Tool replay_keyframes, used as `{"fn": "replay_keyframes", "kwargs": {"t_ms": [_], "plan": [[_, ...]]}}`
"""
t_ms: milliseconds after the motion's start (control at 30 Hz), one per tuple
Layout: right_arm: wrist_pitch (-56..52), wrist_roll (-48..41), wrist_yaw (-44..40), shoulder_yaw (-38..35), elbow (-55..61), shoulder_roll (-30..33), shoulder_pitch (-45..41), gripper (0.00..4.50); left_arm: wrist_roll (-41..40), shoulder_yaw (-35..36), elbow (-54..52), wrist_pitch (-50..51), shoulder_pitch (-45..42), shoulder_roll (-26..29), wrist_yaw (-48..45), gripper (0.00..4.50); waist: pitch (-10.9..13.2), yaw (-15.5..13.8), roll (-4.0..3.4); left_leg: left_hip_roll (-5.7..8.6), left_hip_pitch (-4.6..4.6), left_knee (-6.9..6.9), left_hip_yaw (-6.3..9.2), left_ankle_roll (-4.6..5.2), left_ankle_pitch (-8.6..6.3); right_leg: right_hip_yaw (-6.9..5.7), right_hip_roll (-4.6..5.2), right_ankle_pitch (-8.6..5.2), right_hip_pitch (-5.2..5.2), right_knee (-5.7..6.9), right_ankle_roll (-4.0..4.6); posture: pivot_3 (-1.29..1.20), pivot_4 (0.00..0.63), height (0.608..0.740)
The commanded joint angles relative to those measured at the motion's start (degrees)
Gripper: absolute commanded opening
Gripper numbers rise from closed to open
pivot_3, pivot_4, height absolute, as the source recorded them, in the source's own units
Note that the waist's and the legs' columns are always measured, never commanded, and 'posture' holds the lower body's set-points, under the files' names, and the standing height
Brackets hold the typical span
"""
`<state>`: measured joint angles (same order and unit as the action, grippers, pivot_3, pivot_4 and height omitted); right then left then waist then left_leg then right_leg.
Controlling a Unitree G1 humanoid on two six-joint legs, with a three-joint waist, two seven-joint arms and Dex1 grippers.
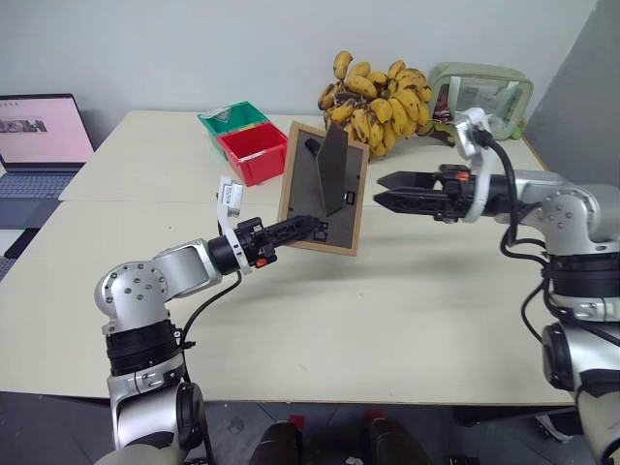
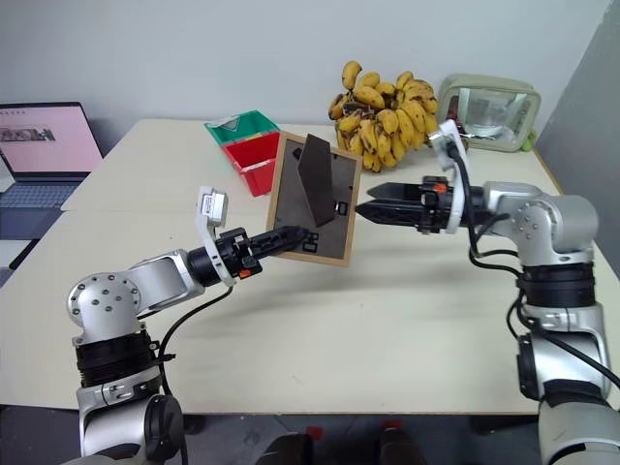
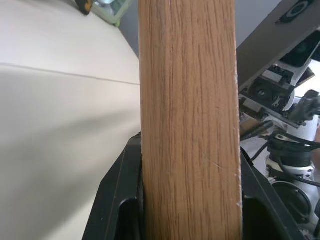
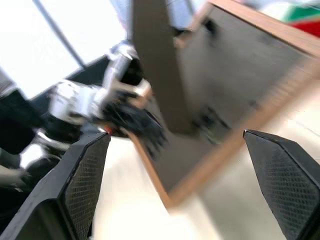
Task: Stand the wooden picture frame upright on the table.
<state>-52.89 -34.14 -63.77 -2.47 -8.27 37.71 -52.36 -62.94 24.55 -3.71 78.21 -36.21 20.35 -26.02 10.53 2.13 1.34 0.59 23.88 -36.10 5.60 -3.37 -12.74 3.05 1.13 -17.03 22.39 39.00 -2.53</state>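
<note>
Over the pale cream worktop (image 1: pixel 320 320), left tool (image 1: pixel 312 228) pinches the light-wood picture frame (image 1: pixel 323 189) so its stand hangs free; right tool (image 1: pixel 380 190) gapes empty.

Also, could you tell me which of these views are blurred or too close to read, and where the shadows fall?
Right wrist view: motion-smeared, the wooden picture frame soft, the window behind washed out. Left wrist view: the frame's wood edge sits very close to the lens, its grain sharp, with a soft shadow on the table. Left eye view: sharp, evenly lit, a faint shadow on the table below the left gripper.
</note>
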Motion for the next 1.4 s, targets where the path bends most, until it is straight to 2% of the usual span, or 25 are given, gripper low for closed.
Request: {"fn": "replay_keyframes", "kwargs": {"t_ms": [33,67,100,133,233,300,367,500,667,867,967,1300,1400], "plan": [[47.68,26.12,8.68,7.40,-6.49,5.58,5.25,4.49,-9.03,4.47,0.63,4.26,-1.05,0.17,3.80,1.28,0.00,-0.08,0.00,0.00,-0.01,-0.05,-0.01,0.00,0.00,-0.04,0.00,-0.01,-0.04,0.00,-0.02,0.00,0.150,0.740],[65.28,35.26,14.66,10.60,-10.82,7.56,6.42,4.49,-11.22,5.27,1.25,5.15,-1.13,0.08,5.78,1.28,0.00,-0.09,0.00,0.02,-0.01,-0.06,-0.06,0.00,0.00,-0.07,-0.02,-0.01,-0.04,-0.01,-0.02,0.00,0.150,0.740],[76.93,41.20,19.01,12.63,-14.54,8.68,6.70,4.49,-12.76,5.72,1.82,5.65,-1.30,0.04,7.35,1.28,0.00,-0.09,0.00,0.04,-0.01,-0.07,-0.08,0.00,0.00,-0.07,-0.02,-0.01,-0.04,0.00,-0.03,0.00,0.150,0.740],[87.13,48.34,26.96,14.79,-18.97,9.71,5.81,4.49,-15.84,6.35,3.24,6.06,-1.66,-0.03,10.15,1.28,0.01,-0.07,0.01,0.06,-0.02,-0.10,-0.12,-0.01,0.00,-0.07,-0.02,-0.02,-0.04,0.02,-0.04,0.00,0.150,0.740],[106.03,64.63,47.69,18.36,-29.17,10.13,1.57,4.49,-26.69,5.93,7.29,6.32,-1.86,1.24,18.22,1.28,0.01,0.58,0.01,0.05,-0.06,-0.09,-0.27,-0.22,0.13,0.11,0.03,-0.01,0.02,0.08,-0.04,0.00,0.150,0.740],[112.25,72.89,58.54,20.59,-32.87,9.17,-1.02,4.49,-36.95,2.86,8.71,2.93,-0.71,2.74,25.19,1.28,0.01,1.00,0.02,-0.01,-0.09,-0.09,-0.34,-0.27,0.16,0.30,0.03,-0.01,0.10,0.15,-0.03,0.00,0.150,0.740],[113.96,80.65,68.96,23.07,-34.55,7.73,-3.32,4.49,-45.55,-1.04,8.28,-0.83,0.96,4.09,31.28,1.28,0.01,1.24,0.03,-0.04,-0.09,-0.05,-0.43,-0.31,0.18,0.44,-0.01,0.00,0.19,0.22,-0.02,0.00,0.150,0.740],[115.65,87.83,82.63,25.21,-36.43,4.84,-7.30,4.49,-50.06,-4.06,6.26,-6.18,2.97,2.11,37.59,1.28,0.01,1.02,0.03,-0.06,-0.20,-0.04,-0.58,-0.32,0.18,0.70,-0.02,0.00,0.24,0.37,-0.01,0.00,0.150,0.740],[114.91,95.12,93.19,30.37,-38.87,0.50,-10.80,4.49,-50.06,-5.91,1.50,-8.55,5.65,-2.60,39.13,1.28,0.01,0.70,0.05,0.04,-0.20,-0.14,-0.76,-0.32,0.19,0.75,-0.08,0.00,0.24,0.45,-0.01,0.00,0.150,0.740],[116.23,98.41,98.34,35.13,-44.12,-2.13,-15.27,4.49,-50.06,-7.53,-1.48,-9.03,7.98,-3.16,37.95,1.28,0.00,0.64,0.06,0.08,-0.21,-0.15,-0.80,-0.31,0.20,0.76,-0.10,0.00,0.23,0.50,-0.01,0.00,0.150,0.740],[117.57,98.73,100.39,36.50,-46.26,-1.92,-16.62,4.02,-50.06,-8.20,-1.59,-8.68,8.31,-1.98,37.02,1.28,0.00,0.69,0.06,0.10,-0.21,-0.20,-0.79,-0.30,0.20,0.76,-0.14,0.00,0.22,0.54,-0.01,0.00,0.150,0.740],[118.15,99.33,104.37,38.89,-47.72,0.17,-18.14,1.75,-50.06,-10.84,-0.78,-7.57,8.88,3.64,32.77,1.28,0.00,0.85,0.06,0.14,-0.23,-0.21,-0.78,-0.29,0.21,0.77,-0.16,0.00,0.21,0.60,-0.01,0.00,0.150,0.740],[118.52,99.13,105.14,38.87,-47.00,0.60,-18.15,1.41,-50.06,-11.69,-0.27,-7.30,8.63,4.96,31.31,1.28,-0.01,0.90,0.06,0.13,-0.24,-0.22,-0.78,-0.28,0.21,0.77,-0.16,0.00,0.21,0.63,-0.01,0.00,0.150,0.740]]}}
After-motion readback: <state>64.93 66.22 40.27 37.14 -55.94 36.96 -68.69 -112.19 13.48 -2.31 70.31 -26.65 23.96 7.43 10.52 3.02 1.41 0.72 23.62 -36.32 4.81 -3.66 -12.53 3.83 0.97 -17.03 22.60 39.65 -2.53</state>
